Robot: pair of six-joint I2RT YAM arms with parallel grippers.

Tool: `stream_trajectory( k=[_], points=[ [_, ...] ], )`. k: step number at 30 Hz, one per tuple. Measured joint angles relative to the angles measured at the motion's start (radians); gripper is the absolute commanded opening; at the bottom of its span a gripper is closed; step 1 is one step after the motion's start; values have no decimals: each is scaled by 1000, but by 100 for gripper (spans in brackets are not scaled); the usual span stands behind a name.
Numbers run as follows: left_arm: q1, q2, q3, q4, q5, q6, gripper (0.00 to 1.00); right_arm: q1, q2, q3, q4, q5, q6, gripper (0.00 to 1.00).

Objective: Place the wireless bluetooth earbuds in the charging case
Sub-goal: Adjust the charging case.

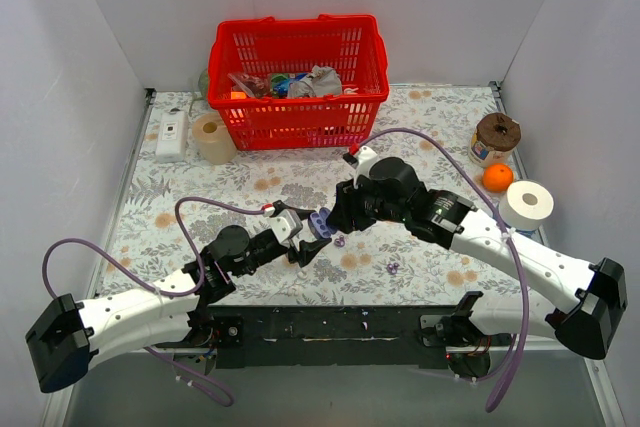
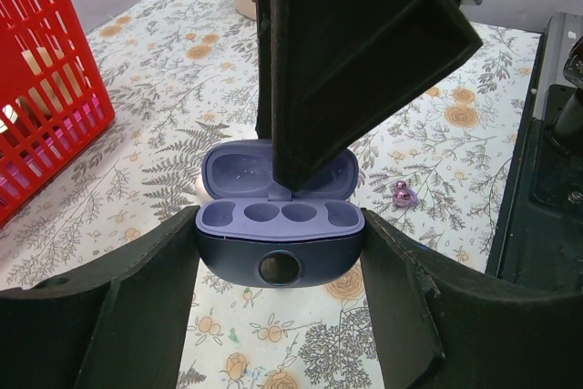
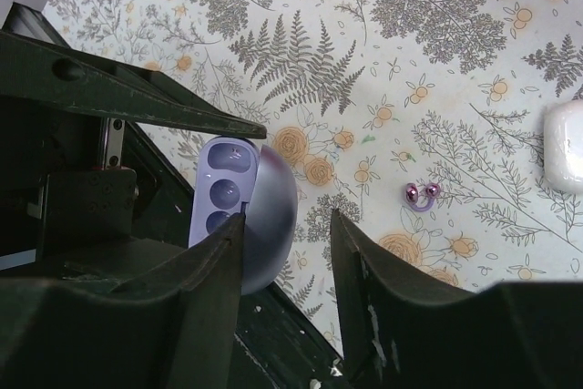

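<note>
The charging case (image 2: 280, 241) sits between my left gripper's (image 2: 278, 271) two fingers, which press on its two sides high above the flowered cloth. Its lid (image 2: 239, 170) stands up and the four lilac wells are empty. My right gripper (image 3: 287, 261) straddles that lid (image 3: 273, 211): one finger lies against the lid's inner face and the other stands apart from its outer shell, so the jaws are open. One purple earbud (image 3: 420, 195) lies on the cloth below the case (image 1: 320, 225), and it also shows as an earbud (image 2: 404, 194) in the left wrist view. A second earbud (image 1: 392, 268) lies nearer the front edge.
A red basket (image 1: 300, 77) of oddments stands at the back. A tape roll (image 1: 527, 204), an orange (image 1: 497, 177) and a jar (image 1: 496, 135) sit at the right. A white capsule (image 3: 565, 145) lies on the cloth near the case. The black base rail (image 1: 340, 327) runs along the front edge.
</note>
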Motion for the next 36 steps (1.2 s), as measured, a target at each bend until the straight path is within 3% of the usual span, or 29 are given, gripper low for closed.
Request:
stream_trajectory(
  k=[4, 5, 7, 8, 9, 15, 16, 28, 31, 36],
  points=[
    [0, 10, 0, 0, 0, 0, 0, 1, 14, 8, 0, -19, -4, 26],
    [0, 12, 0, 1, 0, -1, 1, 1, 16, 10, 0, -24, -5, 14],
    [0, 17, 0, 10, -1, 0, 8, 1, 17, 10, -5, -20, -11, 1],
    [0, 17, 0, 20, -1, -1, 13, 0, 18, 10, -16, -13, -13, 1],
    [0, 17, 4, 27, -1, -3, 33, -1, 19, 10, -23, -16, -11, 1],
    [-6, 29, 18, 24, -26, -35, 77, -2, 19, 32, -54, -7, -58, 1],
    [-6, 33, 24, 24, -35, -41, 98, -2, 19, 40, -60, -6, -71, 1],
    [-3, 37, 98, -117, -130, -132, 98, -1, -50, 156, -139, -8, -284, 1],
    [22, 37, 173, -187, -42, -185, 98, 0, -95, 148, -130, 13, -353, 1],
    [130, 12, 219, -213, 274, -296, 98, 2, -243, 76, -83, 26, -505, 1]
  ],
)
